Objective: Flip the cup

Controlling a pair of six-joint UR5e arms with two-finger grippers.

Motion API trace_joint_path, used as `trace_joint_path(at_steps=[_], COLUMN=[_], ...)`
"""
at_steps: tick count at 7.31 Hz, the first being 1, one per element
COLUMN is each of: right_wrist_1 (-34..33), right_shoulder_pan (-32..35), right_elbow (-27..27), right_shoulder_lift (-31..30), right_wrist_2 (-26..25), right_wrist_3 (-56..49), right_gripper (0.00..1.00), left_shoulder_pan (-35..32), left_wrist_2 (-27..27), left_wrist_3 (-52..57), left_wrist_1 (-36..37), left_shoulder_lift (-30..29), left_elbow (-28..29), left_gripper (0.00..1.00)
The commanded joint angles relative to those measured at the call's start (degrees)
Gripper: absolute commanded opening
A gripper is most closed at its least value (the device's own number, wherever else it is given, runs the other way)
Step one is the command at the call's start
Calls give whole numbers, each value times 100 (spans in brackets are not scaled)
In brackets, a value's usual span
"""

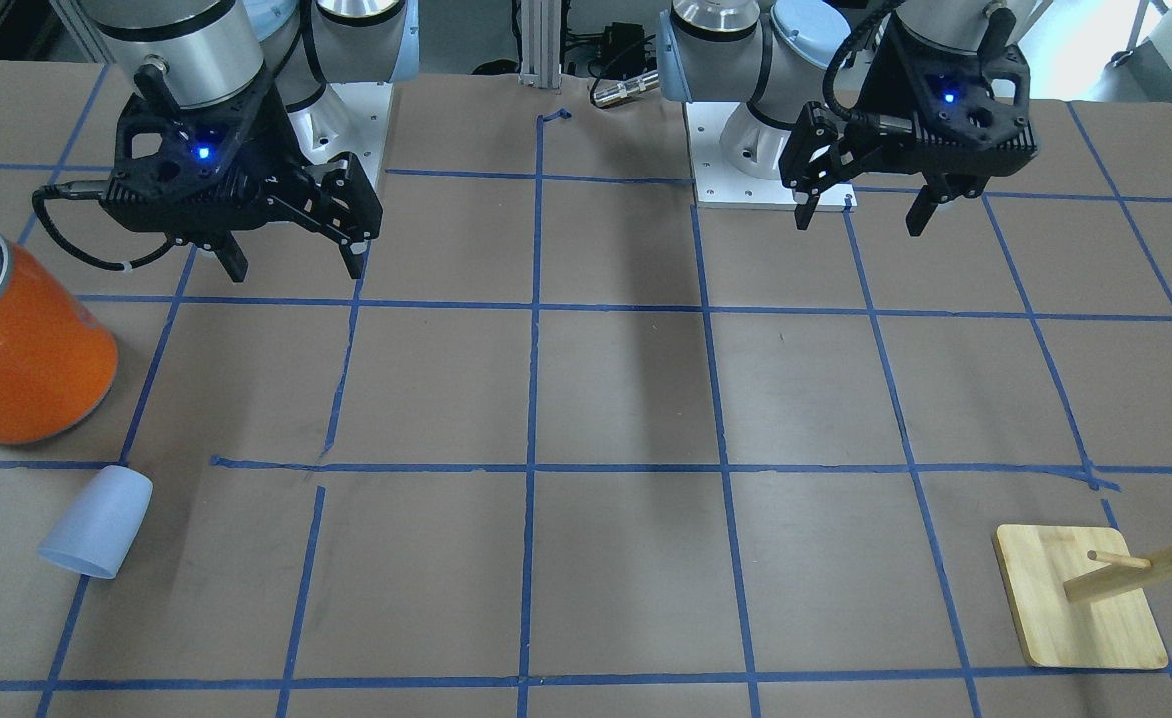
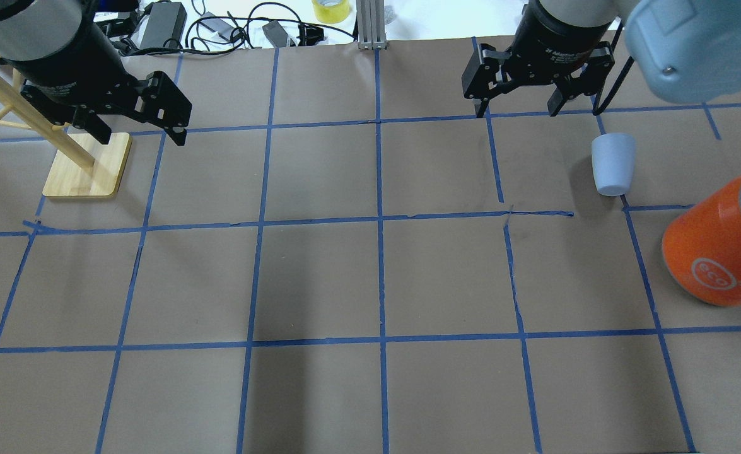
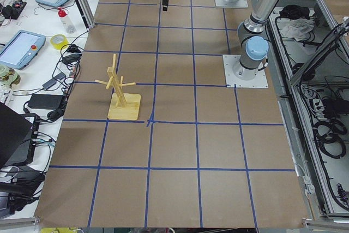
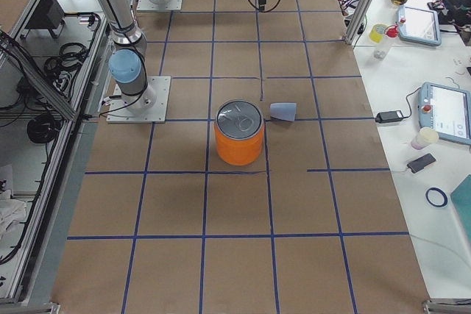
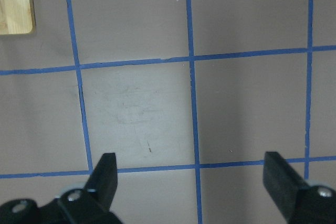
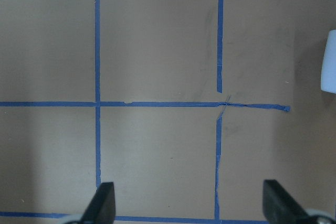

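The pale blue cup lies on its side on the brown table, its wider rim pointing away from the robot. It also shows in the overhead view, the exterior right view and at the right edge of the right wrist view. My right gripper hangs open and empty above the table, apart from the cup; it also shows overhead and in its wrist view. My left gripper is open and empty on the other side, over bare table.
A large orange can with a silver top stands close to the cup on the robot's side. A wooden peg rack stands on the left arm's side. Blue tape lines grid the table.
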Motion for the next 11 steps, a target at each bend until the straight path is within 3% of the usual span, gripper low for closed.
trace_joint_path(at_steps=[1,8,11], right_wrist_1=[8,8,-35], right_shoulder_pan=[1,1,-269], right_elbow=[0,0,-61], right_shoulder_lift=[2,19,307], right_wrist_2=[-10,-80,-422], right_wrist_3=[-19,-141,-273], right_gripper=[100,100,100], left_shoulder_pan=[0,0,0], left_wrist_2=[0,0,0], left_wrist_3=[0,18,9], left_wrist_1=[0,44,44], left_shoulder_lift=[0,0,0], left_elbow=[0,-53,-53], left_gripper=[100,100,100])
